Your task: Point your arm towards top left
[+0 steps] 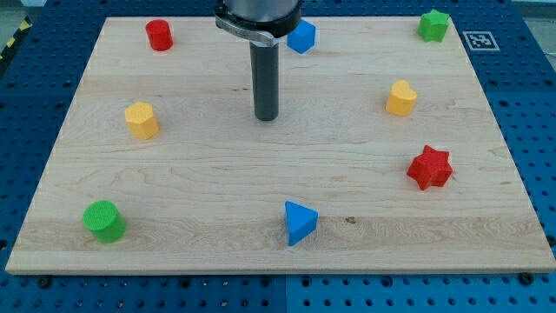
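1. Standing on the wooden board (261, 174), my tip (266, 118) sits a little above the board's middle, touching no block. I carry no pincer at all, only a plain dark rod, so there is nothing to open, close or grip with.
2. The task's target is no block but the board's top-left corner region, which lies at about 10 o'clock from my tip, well apart from it.
3. Nearest that corner is the red cylinder (159, 35), at roughly 10 o'clock from my tip and near the top edge. The yellow block (141, 120), blocky in shape, lies at 9 o'clock.
4. Close by at 1 o'clock sits the blue block (301, 36), partly behind the rod's housing; its shape I cannot fully make out.
5. Elsewhere: a green star-like block (433, 25) at 2 o'clock in the far corner, a yellow heart-like block (400, 98) at 3 o'clock, a red star (430, 168) at 4 o'clock, a blue triangle (300, 222) at 6 o'clock, a green cylinder (104, 220) at 8 o'clock.
6. By my judgement, the move turns on one line: a slide toward 10 o'clock, where the red cylinder stands roughly in the path and may get nudged.
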Controlling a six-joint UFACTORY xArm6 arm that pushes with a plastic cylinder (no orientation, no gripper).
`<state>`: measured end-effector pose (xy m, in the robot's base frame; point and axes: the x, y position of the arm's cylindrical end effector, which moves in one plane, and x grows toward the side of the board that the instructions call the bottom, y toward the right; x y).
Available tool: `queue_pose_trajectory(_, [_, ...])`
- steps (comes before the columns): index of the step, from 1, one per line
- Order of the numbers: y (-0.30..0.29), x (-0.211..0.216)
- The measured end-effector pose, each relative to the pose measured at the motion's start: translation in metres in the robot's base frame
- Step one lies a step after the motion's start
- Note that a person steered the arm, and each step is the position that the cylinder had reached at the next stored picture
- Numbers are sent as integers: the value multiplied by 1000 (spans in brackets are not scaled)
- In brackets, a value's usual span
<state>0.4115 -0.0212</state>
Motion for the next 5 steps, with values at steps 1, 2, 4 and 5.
queue_pose_trajectory(1, [0, 0])
queue_pose_trajectory(2, [-20, 0])
queue_pose_trajectory(4, [-94, -32])
queue_pose_trajectory(5, [-140, -61])
